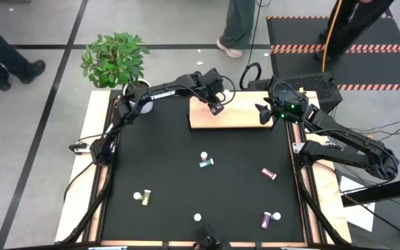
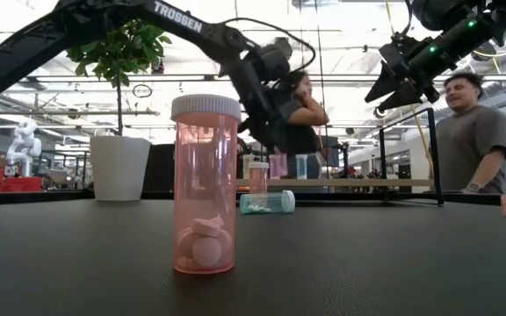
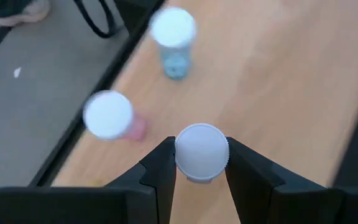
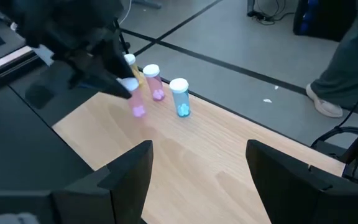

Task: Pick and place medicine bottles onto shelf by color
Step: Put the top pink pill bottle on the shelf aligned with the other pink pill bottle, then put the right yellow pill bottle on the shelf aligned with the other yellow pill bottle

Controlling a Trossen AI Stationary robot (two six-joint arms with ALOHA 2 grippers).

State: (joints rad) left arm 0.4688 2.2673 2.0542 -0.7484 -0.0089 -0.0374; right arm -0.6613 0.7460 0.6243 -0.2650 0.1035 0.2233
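From high up I can see the whole black table (image 1: 186,167) and the wooden shelf (image 1: 238,118) at its far side, with my two arms over it. Loose bottles lie on the table nearer to me: a teal one (image 1: 205,163) in the middle, a pink-red one (image 1: 269,173) to the right, a yellow-green one (image 1: 143,198) at the near left, and a purple one (image 1: 267,220) at the near right. My left wrist camera shows what the high view cannot: my left claw (image 3: 201,163) is squeezed on the white cap of a bottle (image 3: 201,151), one finger on each side, right over the shelf's left part. Just past it stand a pink bottle (image 3: 112,117) and a blue bottle (image 3: 174,42) near the shelf's far edge. The low view shows a big pink bottle (image 2: 205,183) standing close up, and people in the room behind. My right claw (image 4: 197,163) hangs over the right part of the shelf, its fingers wide apart and holding nothing.
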